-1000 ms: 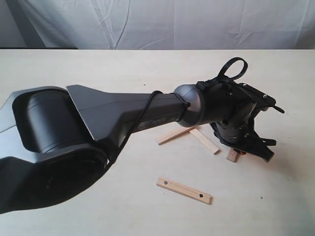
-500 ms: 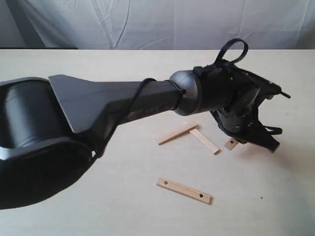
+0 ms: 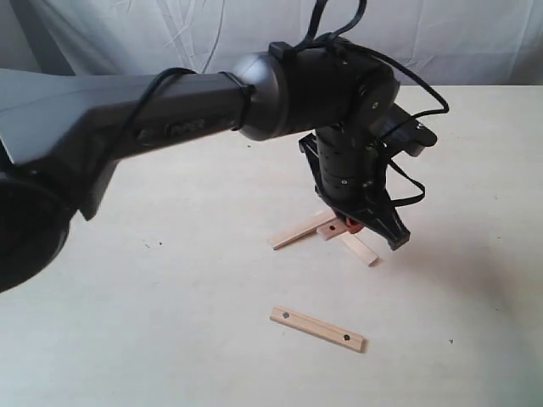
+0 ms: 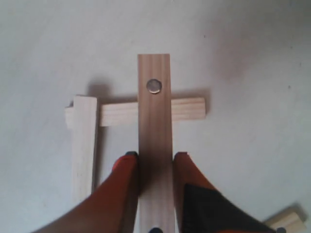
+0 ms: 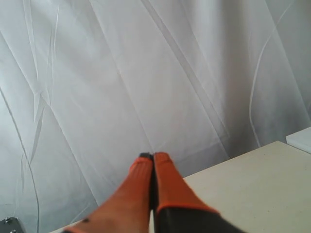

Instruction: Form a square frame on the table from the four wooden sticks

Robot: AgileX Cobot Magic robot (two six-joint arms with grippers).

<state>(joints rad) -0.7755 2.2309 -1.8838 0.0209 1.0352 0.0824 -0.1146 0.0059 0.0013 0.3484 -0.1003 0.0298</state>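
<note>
My left gripper (image 4: 154, 158) is shut on a holed wooden stick (image 4: 155, 116), its orange fingers (image 4: 127, 167) pressing the long edges. The stick hangs just above two plain sticks (image 4: 187, 108) (image 4: 84, 145) that lie on the table (image 4: 243, 58) in an L, and it crosses one of them. In the exterior view the left gripper (image 3: 352, 225) hovers over those plain sticks (image 3: 301, 231) (image 3: 362, 249), mostly hiding the held stick. The second holed stick (image 3: 317, 328) lies alone nearer the front. My right gripper (image 5: 153, 156) is shut on nothing, away from the sticks.
The left arm (image 3: 170, 114) stretches from the left across the middle of the table (image 3: 127, 297). A wrinkled white cloth backdrop (image 3: 254, 38) hangs behind the table's far edge. The right wrist view shows that cloth (image 5: 121, 73) and a table corner (image 5: 252, 179).
The left gripper has lifted the holed stick from the right of the plain sticks, turned, and carried it leftward over them. The other three sticks have not moved.
</note>
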